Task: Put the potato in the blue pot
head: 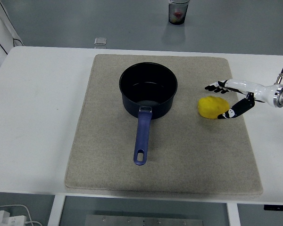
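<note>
A yellow potato [212, 107] lies on the beige mat [179, 155], to the right of the dark blue pot [148, 89]. The pot stands upright with its blue handle [142, 139] pointing toward the near edge. My right hand [222, 100] comes in from the right edge, low over the mat. Its fingers [216, 87] are spread just behind the potato and its thumb is at the potato's front right, so the hand brackets the potato without closing on it. The left arm is out of view.
A small clear cube [100, 42] sits at the table's far edge, left of centre. A cup [178, 12] stands on the grey surface beyond the table. White table [33, 117] lies on either side of the mat.
</note>
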Action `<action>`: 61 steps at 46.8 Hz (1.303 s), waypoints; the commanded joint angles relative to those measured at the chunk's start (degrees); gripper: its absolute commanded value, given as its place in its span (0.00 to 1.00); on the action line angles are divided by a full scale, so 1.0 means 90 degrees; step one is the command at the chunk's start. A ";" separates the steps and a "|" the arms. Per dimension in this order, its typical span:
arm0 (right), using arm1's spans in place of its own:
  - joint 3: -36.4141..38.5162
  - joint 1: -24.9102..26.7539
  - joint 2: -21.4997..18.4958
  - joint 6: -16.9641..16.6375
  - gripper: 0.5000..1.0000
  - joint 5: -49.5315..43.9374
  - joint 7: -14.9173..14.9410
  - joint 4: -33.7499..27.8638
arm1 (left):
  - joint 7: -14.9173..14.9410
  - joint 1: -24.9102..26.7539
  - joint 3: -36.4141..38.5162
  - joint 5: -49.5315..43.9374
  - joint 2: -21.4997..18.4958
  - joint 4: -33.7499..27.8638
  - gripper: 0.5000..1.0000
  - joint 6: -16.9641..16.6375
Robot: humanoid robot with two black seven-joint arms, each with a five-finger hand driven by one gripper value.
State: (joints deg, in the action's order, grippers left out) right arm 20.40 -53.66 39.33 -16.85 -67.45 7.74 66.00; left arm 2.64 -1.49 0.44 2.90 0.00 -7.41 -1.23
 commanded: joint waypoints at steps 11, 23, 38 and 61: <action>-0.0011 0.0269 -0.0181 0.0261 0.86 -0.0162 -0.0001 -0.0019 | 0.0000 -0.0001 0.0000 0.0001 0.0000 0.0003 0.99 0.0000; -0.0011 0.0357 -0.0278 0.0564 0.85 -0.0308 -0.0001 -0.0029 | 0.0000 -0.0011 0.0000 0.0001 0.0000 0.0003 0.99 0.0000; -0.0011 0.0338 -0.0366 0.0632 0.64 -0.0386 -0.0011 -0.0078 | 0.0000 -0.0001 0.0000 0.0001 0.0000 0.0003 0.99 0.0000; -0.0021 0.0308 -0.0366 0.0583 0.00 -0.0455 -0.0059 -0.0146 | 0.0000 -0.0001 0.0000 0.0001 0.0000 -0.0006 0.99 0.0000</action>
State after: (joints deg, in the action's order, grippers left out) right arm 20.21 -50.82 36.00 -11.47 -71.21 7.24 64.69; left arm 2.64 -1.49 0.44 2.91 0.00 -7.38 -1.23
